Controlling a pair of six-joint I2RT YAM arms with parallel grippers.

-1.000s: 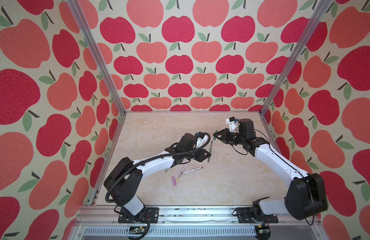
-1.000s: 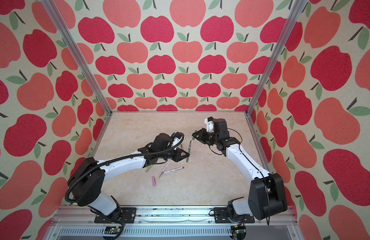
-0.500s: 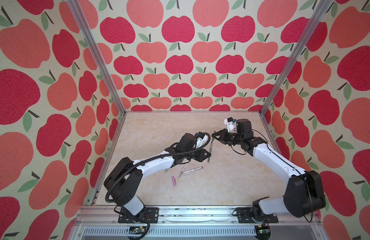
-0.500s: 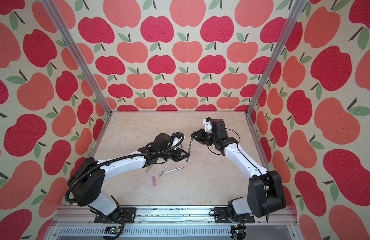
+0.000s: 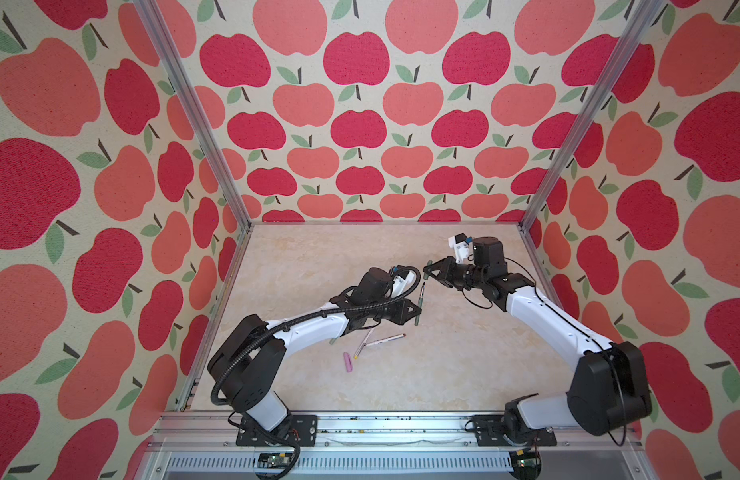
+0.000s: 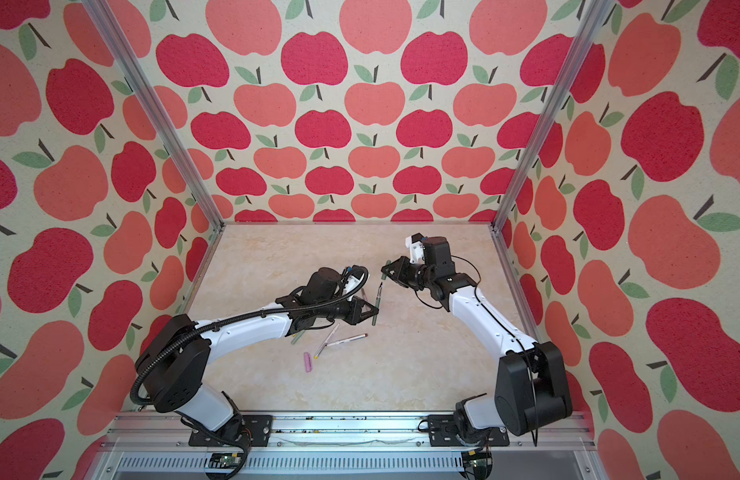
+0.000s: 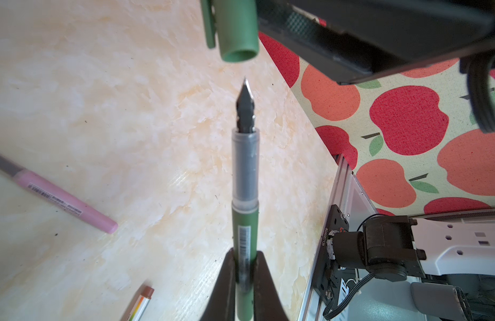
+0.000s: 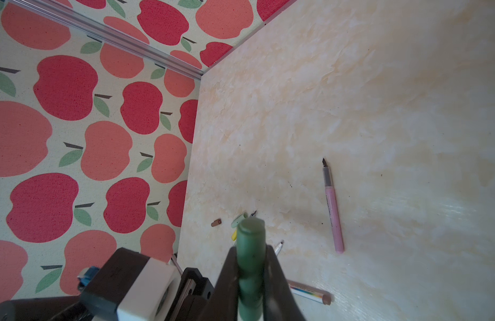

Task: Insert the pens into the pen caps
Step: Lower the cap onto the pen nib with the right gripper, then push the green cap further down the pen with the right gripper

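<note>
Two grippers, both closed: the left gripper [image 7: 245, 259] clamps the green pen [image 7: 245, 222] and the right gripper [image 8: 250, 261] pinches the green cap [image 8: 250, 236], both held clear of the table [image 5: 443, 365].

The left one grips the pen low on its barrel, so its long axis runs out from the fingers, dark nib leading, aimed at the cap's open mouth. In the left wrist view nib and mouth are near but apart and almost on one line, the mouth seemingly slightly to one side of the tip. The next move probably needs a small sideways correction, then closing along the pen's axis; either arm looks placed for it. A bare-nibbed pink pen [image 8: 333, 216] and a pink cap [image 5: 348, 360] lie on the table.
</note>
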